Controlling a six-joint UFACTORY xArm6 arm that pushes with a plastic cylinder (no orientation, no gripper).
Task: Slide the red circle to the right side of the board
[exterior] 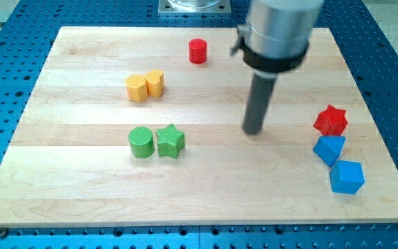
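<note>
The red circle (197, 50) is a small red cylinder near the top middle of the wooden board (81, 200). My tip (253, 130) is the lower end of the dark rod, right of the board's centre. It stands well below and to the right of the red circle, apart from every block.
A red star (331, 120), a blue block (329, 149) and a second blue block (347, 177) sit at the right edge. A yellow hexagon (137, 88) touches a yellow heart-like block (155, 82) upper left. A green circle (141, 142) and green star (171, 140) sit left of centre.
</note>
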